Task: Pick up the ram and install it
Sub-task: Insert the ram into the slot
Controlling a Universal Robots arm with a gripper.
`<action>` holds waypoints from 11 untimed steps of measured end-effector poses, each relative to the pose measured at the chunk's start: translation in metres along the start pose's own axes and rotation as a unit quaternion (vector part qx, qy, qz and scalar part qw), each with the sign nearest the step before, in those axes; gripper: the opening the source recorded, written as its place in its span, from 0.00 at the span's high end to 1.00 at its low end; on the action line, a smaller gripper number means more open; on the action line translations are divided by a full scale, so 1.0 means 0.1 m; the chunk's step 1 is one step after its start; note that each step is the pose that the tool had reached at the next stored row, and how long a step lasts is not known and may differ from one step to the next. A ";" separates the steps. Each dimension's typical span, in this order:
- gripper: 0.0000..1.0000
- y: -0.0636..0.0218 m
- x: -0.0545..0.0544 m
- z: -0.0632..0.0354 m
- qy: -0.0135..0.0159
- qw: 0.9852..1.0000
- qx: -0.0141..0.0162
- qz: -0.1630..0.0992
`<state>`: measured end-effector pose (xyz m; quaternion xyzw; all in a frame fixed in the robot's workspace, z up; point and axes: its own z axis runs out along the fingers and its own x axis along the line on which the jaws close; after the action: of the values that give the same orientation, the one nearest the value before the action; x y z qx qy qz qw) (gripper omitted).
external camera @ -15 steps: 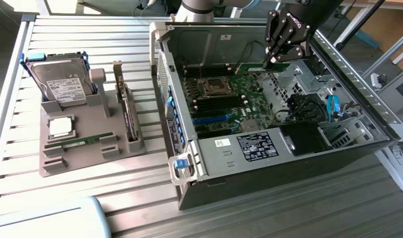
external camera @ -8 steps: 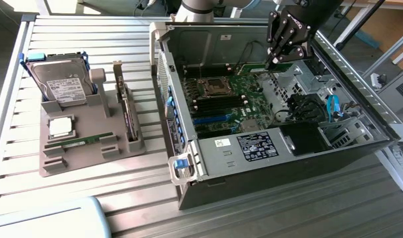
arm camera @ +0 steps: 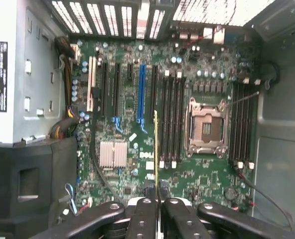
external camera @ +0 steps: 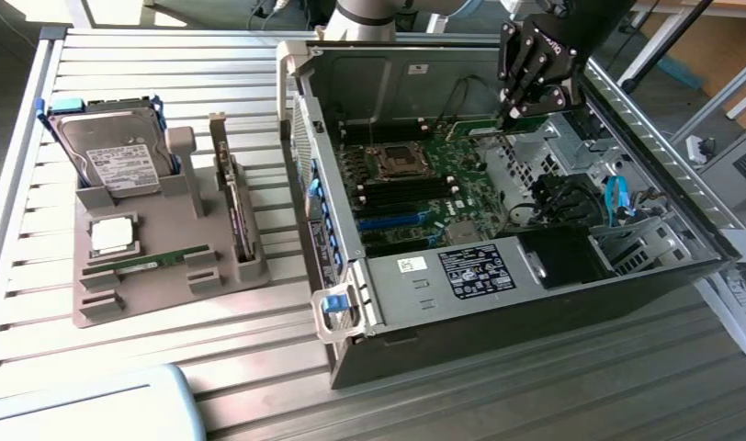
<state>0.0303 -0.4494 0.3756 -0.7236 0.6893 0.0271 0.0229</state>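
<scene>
My gripper [external camera: 518, 112] hangs inside the open computer case, above the far part of the green motherboard [external camera: 471, 216]. Its fingers [arm camera: 143, 211] are shut on the ram [arm camera: 156, 149], which in the wrist view is a thin green strip seen edge-on. The ram sits over the board next to the black memory slots [arm camera: 171, 119] beside the empty processor socket [arm camera: 207, 127]. I cannot tell whether it touches a slot. A second green stick [external camera: 146, 264] lies in a groove of the grey fixture [external camera: 164, 285] on the exterior view's left.
The fixture also carries a hard drive [external camera: 118, 158], a square silver processor [external camera: 113, 234] and an upright expansion card [external camera: 234, 211]. The case walls [external camera: 471, 303], the black power supply [external camera: 570, 257] and blue cables [external camera: 615, 197] close in around the board.
</scene>
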 end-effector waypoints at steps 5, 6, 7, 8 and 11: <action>0.87 0.003 -0.01 0.005 0.000 1.000 0.000 0.000; 0.87 0.005 -0.02 0.017 0.000 1.000 0.000 0.000; 0.87 0.015 -0.05 0.045 0.000 1.000 0.000 0.000; 0.87 0.047 -0.08 0.086 0.000 1.000 0.000 0.000; 0.87 0.093 -0.12 0.169 0.000 1.000 0.000 0.001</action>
<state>0.0203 -0.4368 0.3596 -0.7232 0.6898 0.0266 0.0227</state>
